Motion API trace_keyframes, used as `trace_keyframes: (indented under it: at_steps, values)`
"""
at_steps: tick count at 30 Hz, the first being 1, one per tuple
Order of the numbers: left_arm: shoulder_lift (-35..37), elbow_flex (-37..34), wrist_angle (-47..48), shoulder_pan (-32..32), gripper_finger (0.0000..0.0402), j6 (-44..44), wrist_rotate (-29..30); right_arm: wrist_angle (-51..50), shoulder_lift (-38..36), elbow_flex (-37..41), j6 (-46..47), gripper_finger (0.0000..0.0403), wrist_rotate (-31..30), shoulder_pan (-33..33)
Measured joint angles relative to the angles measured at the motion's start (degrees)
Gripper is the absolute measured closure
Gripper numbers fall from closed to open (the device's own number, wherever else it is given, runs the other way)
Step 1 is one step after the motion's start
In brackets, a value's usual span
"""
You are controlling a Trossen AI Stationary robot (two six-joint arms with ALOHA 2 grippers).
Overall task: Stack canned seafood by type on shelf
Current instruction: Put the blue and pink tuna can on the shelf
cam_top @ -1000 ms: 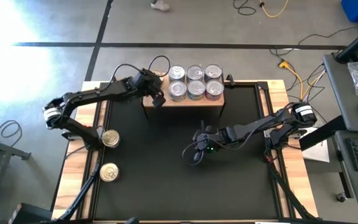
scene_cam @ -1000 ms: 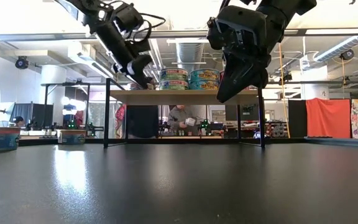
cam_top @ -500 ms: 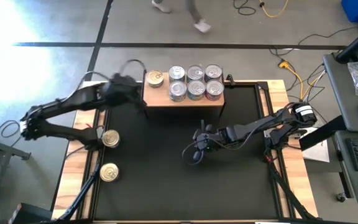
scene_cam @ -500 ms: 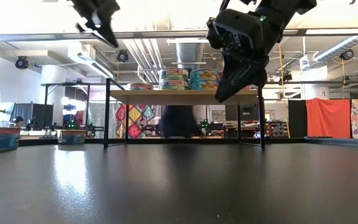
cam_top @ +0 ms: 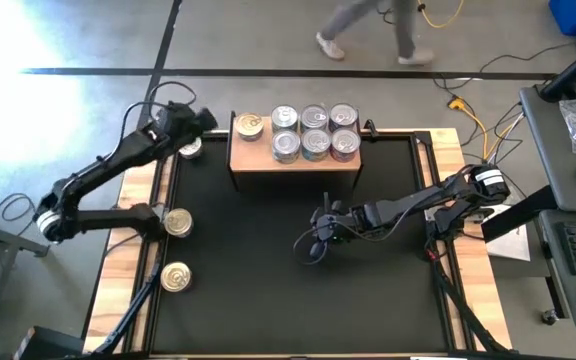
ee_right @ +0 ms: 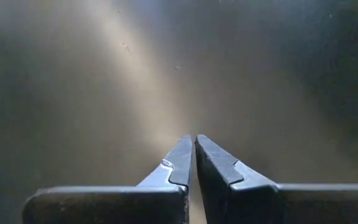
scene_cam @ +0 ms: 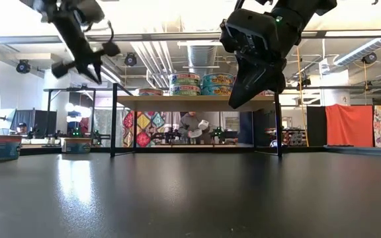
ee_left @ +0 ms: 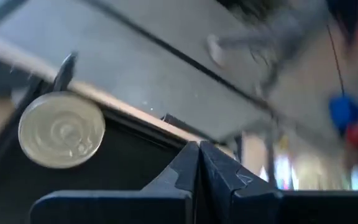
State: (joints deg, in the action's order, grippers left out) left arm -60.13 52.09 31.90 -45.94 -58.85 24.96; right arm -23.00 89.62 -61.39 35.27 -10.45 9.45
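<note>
Swung away from the shelf (cam_top: 293, 160), left claw (cam_top: 204, 119) hovers pressed together by a gold can (cam_top: 190, 149); right claw (cam_top: 308, 247) likewise empty.

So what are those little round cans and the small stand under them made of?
The cans look like metal: shiny lids, silver or gold, with pressed rings showing on the can in the left wrist view. The shelf seems pale unpainted wood on top, with thin dark legs, likely metal.

We're getting harsh glare on the grey concrete floor (cam_top: 8, 40) left of the light-wood shelf (cam_top: 293, 160); left wrist view's motion-blurred.
</note>
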Motion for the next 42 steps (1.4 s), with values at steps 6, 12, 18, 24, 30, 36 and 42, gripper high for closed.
trace_keyframes:
  at_steps: [6,12,18,24,30,36,42]
  values:
    - [-5.9,-0.2,-2.8,-8.4,0.0401,-20.5,-0.1,0.0,0.0,0.0,7.0,0.0390,0.4,0.7]
    - [-13.6,-0.2,-3.5,-11.5,0.0401,-34.3,0.0,0.4,-0.8,0.0,10.0,0.0390,-1.5,2.3]
    - [-20.8,-0.2,-4.7,-13.3,0.0401,-44.0,0.0,0.5,-6.7,0.0,11.9,0.0390,-3.2,2.3]
    - [-26.4,-0.2,-6.0,-14.2,0.0401,-48.4,0.1,-1.1,-13.6,0.0,12.2,0.0390,-8.4,2.3]
    - [-30.4,-0.4,-3.7,-14.3,0.0401,-56.0,0.0,-2.6,-17.9,0.0,12.4,0.0390,-10.8,2.3]
    - [-30.2,-3.3,-4.1,-14.2,0.0401,-56.5,0.5,-4.7,-19.1,0.0,12.4,0.0390,-10.7,2.3]
    - [-24.8,-10.6,-11.0,-14.1,0.0401,-55.9,-1.2,-6.3,-19.1,0.0,12.4,0.0390,-10.6,2.3]
